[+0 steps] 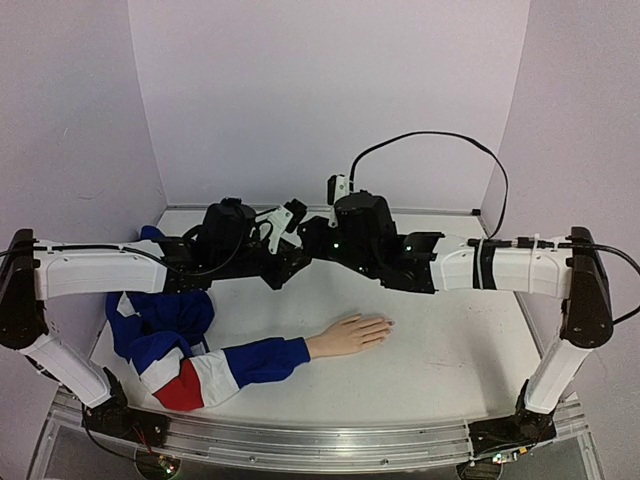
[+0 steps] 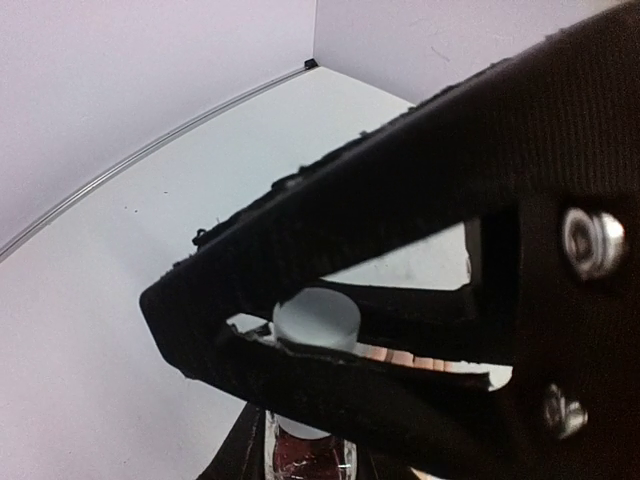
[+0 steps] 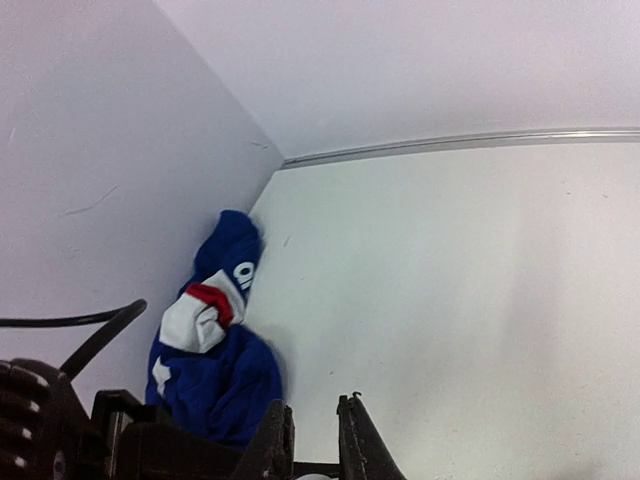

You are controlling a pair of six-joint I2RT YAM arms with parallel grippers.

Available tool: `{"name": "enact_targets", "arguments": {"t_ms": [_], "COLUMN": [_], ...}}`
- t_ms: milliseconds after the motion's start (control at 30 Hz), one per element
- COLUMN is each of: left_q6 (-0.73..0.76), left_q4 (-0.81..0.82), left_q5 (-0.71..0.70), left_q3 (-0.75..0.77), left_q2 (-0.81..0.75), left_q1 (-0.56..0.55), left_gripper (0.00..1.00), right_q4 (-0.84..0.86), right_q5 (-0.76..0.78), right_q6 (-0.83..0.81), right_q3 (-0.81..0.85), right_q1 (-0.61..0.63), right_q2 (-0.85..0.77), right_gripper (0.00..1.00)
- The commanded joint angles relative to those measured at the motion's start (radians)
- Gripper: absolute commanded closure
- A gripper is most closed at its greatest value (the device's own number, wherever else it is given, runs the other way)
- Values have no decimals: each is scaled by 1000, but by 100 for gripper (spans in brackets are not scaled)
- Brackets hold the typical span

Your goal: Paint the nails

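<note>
Peach hand (image 1: 345,337) on desk (image 1: 450,350), nails (image 1: 385,324) pointing right.
They lie apart from left claw (image 2: 215,330), clamped on bottle's glass body, and closed right claw (image 3: 315,408).

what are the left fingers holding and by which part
The small polish bottle, gripped by its glass body: the left fingers are closed on the body, with the pale cap showing above them.

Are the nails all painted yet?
Not yet. Nothing looks done: the peach plastic mannequin hand lies apart from both arms. In hand: left gripper holds the small dark polish bottle, right gripper pinches its pale round cap. Left: uncapping, painting the nails.
</note>
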Motion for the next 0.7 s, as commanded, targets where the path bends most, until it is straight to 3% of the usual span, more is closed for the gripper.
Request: {"name": "enact_targets", "arguments": {"t_ms": [0,100,133,200,400,567,667], "left_q6": [5,23,21,3,-8,-35,-56], "left_q4": [153,151,151,150,114,103,103], "left_q5": [-275,-237,-217,-192,-32,343,552], "left_q3": [86,39,15,-27,-122,-157,-137], "left_q2": [41,9,-8,-44,-150,-247,-263], "left_q1": [3,-6,-6,-6,-5,45,60], "left_gripper": [100,100,100,100,100,100,100], "right_q4": [-46,-15,3,12,15,67,98], "right_q5": [81,87,60,-23,-262,-680,-993], "right_q6": [73,2,-36,-108,-231,-287,-316], "right_q3": [54,7,-11,-33,-136,-189,-163], "right_q1": [150,145,136,108,-18,-136,-145], "right_q2": [-15,-80,-106,-148,-289,-307,-268], "right_gripper": [100,100,92,62,24,10,9]}}
